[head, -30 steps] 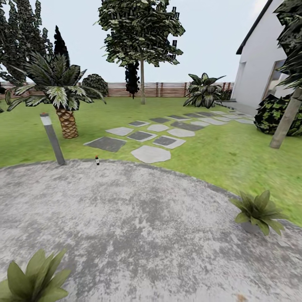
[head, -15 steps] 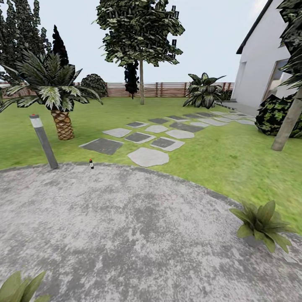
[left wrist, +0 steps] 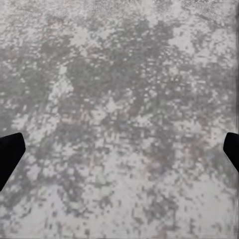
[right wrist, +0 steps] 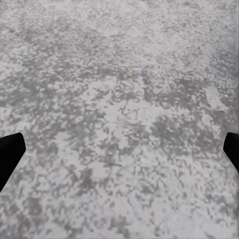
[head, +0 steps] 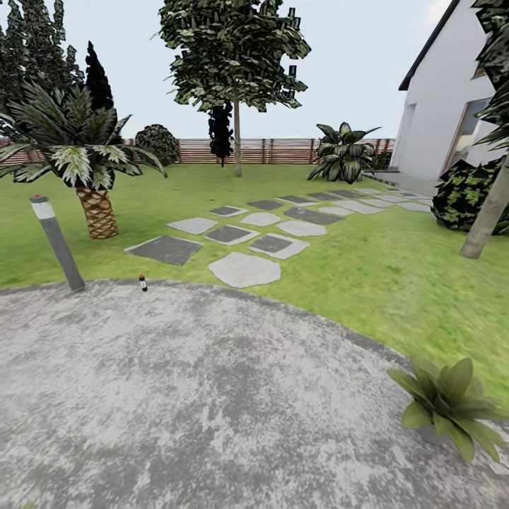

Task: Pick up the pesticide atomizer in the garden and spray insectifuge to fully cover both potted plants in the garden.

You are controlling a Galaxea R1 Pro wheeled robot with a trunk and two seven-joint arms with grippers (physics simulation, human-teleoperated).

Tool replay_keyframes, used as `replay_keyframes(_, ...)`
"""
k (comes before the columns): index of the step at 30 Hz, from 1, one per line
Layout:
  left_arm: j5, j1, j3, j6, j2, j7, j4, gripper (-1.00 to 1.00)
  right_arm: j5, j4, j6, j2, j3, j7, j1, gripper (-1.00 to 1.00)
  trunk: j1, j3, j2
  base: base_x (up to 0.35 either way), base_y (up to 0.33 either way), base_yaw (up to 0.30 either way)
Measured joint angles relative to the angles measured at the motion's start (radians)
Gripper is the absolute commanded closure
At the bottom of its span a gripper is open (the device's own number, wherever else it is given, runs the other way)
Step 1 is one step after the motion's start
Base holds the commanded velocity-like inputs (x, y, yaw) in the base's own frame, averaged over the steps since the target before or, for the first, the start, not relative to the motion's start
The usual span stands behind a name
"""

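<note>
A tiny dark bottle with a pale and red top, the pesticide atomizer (head: 143,283), stands upright on the far left rim of the round grey stone patio (head: 212,396). One potted plant (head: 449,406), with green spiky leaves in a grey pot, sits at the patio's right edge. In the left wrist view, my left gripper (left wrist: 119,152) is open, its dark fingertips (left wrist: 10,154) wide apart over bare stone. My right gripper (right wrist: 119,152) is open in the same way above the patio, holding nothing.
A leaning grey lamp post (head: 56,244) stands just left of the atomizer, with a palm (head: 88,162) behind it. Stepping stones (head: 240,237) cross the lawn toward a white house (head: 445,106). A tree (head: 237,78), a big agave (head: 344,152), a slat fence (head: 283,150) and a bush (head: 466,194) lie farther off.
The camera has moved, so the whole scene has shifted: the lamp post and atomizer sit further left, the right plant lower. The light-green plant at the bottom left has slipped out of frame.
</note>
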Motion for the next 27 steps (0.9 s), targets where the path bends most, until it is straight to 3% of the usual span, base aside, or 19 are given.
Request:
replay_keyframes(9, 0.000, 0.000, 0.001, 0.000, 0.000, 0.000, 0.000, -1.00, 0.000, 0.000, 0.000, 0.001, 0.000, 0.000, 0.000, -1.00, 0.000, 0.000, 0.000, 0.295, -0.135, 0.000)
replay_keyframes(27, 0.000, 0.000, 0.002, 0.000, 0.000, 0.000, 0.000, -1.00, 0.000, 0.001, 0.000, 0.002, 0.001, 0.000, 0.000, -1.00, 0.000, 0.000, 0.000, 0.338, -0.008, 0.000)
